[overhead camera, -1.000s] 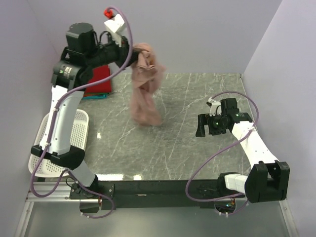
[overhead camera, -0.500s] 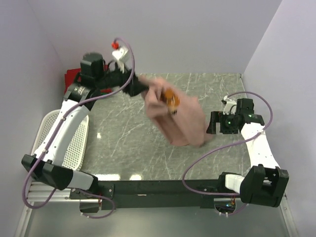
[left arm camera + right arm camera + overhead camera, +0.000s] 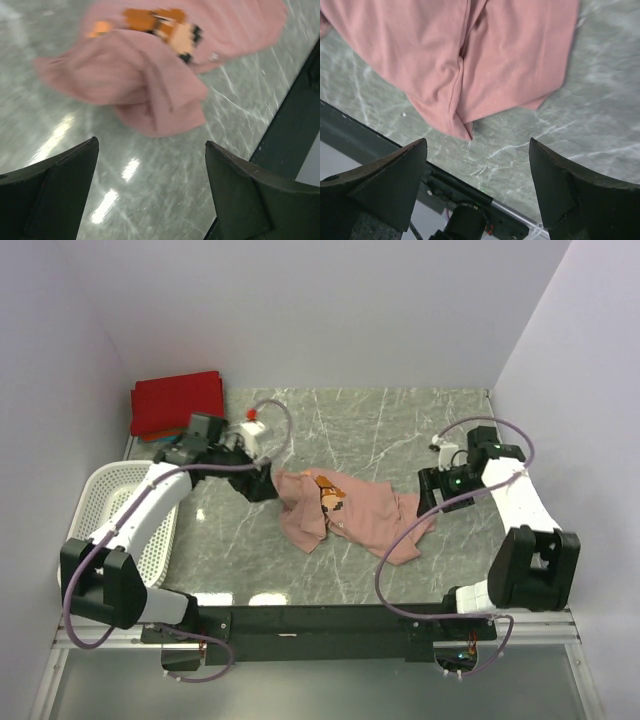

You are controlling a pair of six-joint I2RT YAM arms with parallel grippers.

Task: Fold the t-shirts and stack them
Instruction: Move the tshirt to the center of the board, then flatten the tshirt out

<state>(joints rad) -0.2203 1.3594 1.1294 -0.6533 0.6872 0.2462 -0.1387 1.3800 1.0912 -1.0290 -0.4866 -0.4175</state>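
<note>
A dusty-pink t-shirt (image 3: 355, 518) lies rumpled and partly spread on the marble table, its brown-and-white print (image 3: 330, 496) facing up. My left gripper (image 3: 268, 486) hovers at the shirt's left edge, open and empty. In the left wrist view the pink t-shirt (image 3: 150, 85) is just beyond the left gripper (image 3: 151, 145). My right gripper (image 3: 428, 494) is at the shirt's right edge, also open. The right wrist view shows a folded hem of the pink t-shirt (image 3: 485, 55) ahead of the right gripper (image 3: 477, 142). A folded red t-shirt (image 3: 176, 402) rests at the back left corner.
A white perforated basket (image 3: 103, 496) stands at the left edge, under my left arm. The black mounting rail (image 3: 330, 621) runs along the table's near edge. Purple walls close in the left, back and right sides.
My left arm swung the pink t-shirt down from the air, let go, and it now lies on the table. The left gripper opened. The right gripper shifted toward the shirt's right edge.
</note>
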